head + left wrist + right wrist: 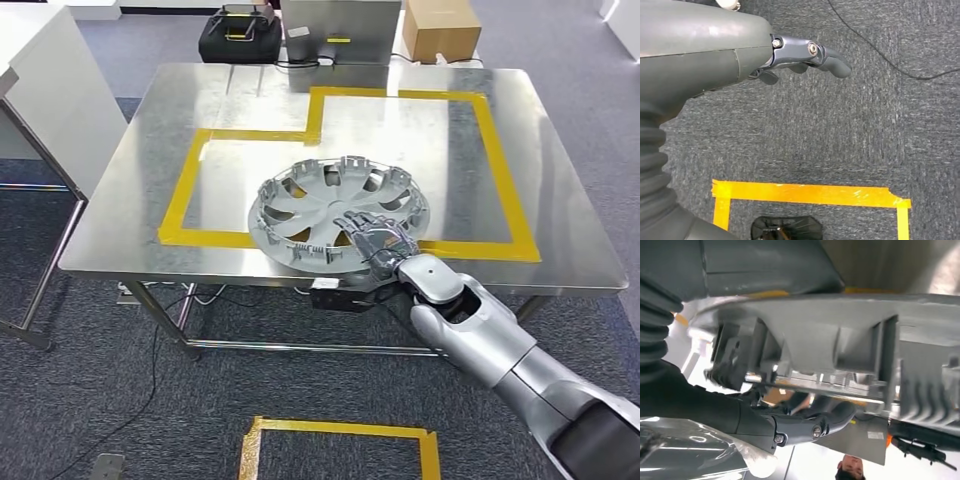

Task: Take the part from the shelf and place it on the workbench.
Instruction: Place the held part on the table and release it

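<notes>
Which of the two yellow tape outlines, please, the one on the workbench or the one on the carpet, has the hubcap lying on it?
The outline on the workbench: the hubcap lies across its near strip under the right hand. The small floor outline borders bare carpet.

No readable text, brand, number or sign in any view. Grey case at 12 o'clock beyond the table carries a pale label and a yellow sticker, both too small to read. Black case at 11 o'clock has yellow trim, no legible marking. Cardboard box at 1 o'clock shows plain faces. A small white label appears on a grey panel in the right wrist view; its print is blurred past reading.
</notes>
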